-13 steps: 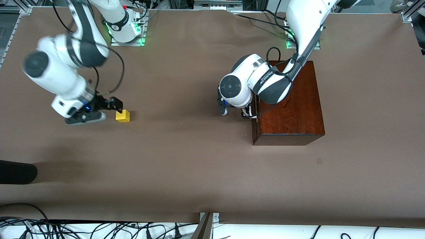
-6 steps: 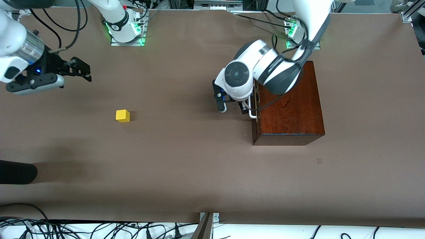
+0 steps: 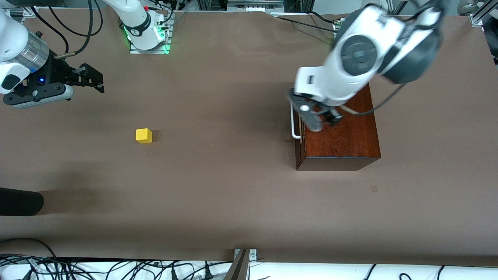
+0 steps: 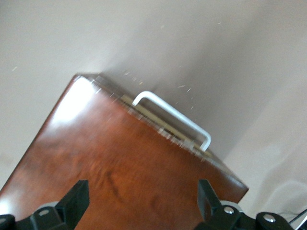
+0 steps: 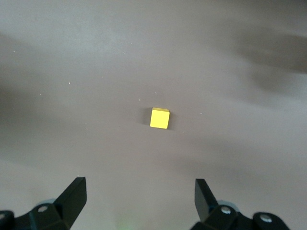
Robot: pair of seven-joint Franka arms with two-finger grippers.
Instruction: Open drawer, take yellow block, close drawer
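While left rises and right waits — left end effector (image 4: 141,203) apart over box (image 3: 342,132); right end effector (image 5: 139,201) apart | yellow block (image 3: 143,136) on brown table (image 3: 218,194)

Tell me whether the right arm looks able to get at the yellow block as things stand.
Probably yes. The yellow block sits alone on the table, nothing near it. The right claw hangs open above the table toward its own end, with the block in plain sight of its wrist camera.

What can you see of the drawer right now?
The drawer looks shut, its dark reddish-brown front flush with the glossy mahogany box, which sits toward the left arm's end of the table. Its white U-shaped bar handle sticks out from the front, with nothing gripping it. The left claw hangs open over the box top, touching neither drawer nor handle. The tray inside is hidden.
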